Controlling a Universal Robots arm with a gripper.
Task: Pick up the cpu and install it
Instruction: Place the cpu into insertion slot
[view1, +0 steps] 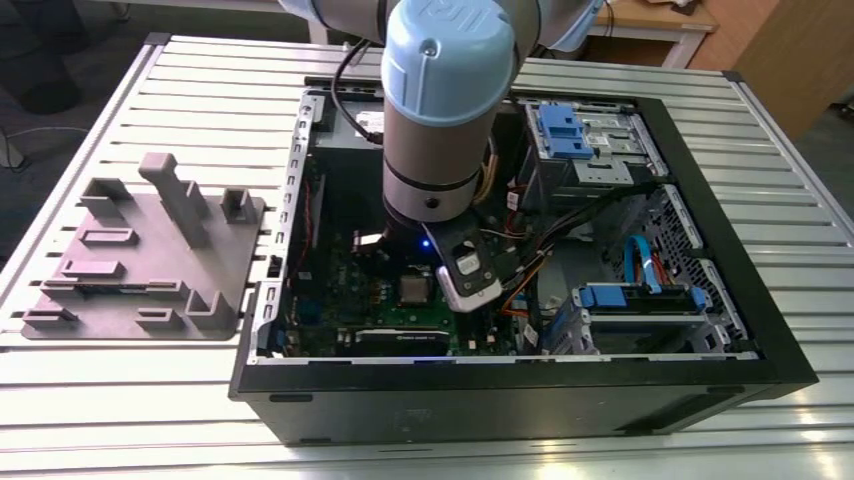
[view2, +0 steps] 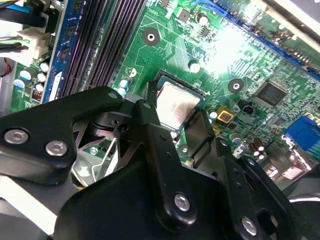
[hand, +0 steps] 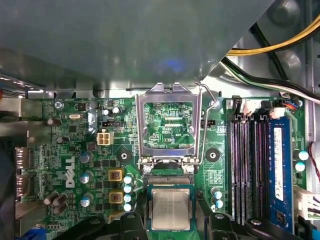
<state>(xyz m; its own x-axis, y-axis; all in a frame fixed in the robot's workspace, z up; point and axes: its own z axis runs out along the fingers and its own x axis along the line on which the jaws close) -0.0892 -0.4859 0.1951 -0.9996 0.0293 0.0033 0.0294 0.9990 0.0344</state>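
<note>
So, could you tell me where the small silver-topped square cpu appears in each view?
Exterior view: small square silver-grey cpu on the green motherboard, below the arm's wrist.
First wrist view: cpu beside the hinged-open metal frame.
Second wrist view: cpu just over its socket.
Shared landmark: long black memory slots, both wrist views.

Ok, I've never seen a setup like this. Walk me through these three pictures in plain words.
The exterior view looks from off the machine at a robot arm reaching into an open computer case lying on a slatted metal table, beside a grey moulded tray. Both wrist views ride on the arm and look at the green board inside. The cpu, a small silver square, is just over its socket, whose metal frame is flipped open. The black pincer is right at the chip; whether it grips it, I cannot tell.
</note>
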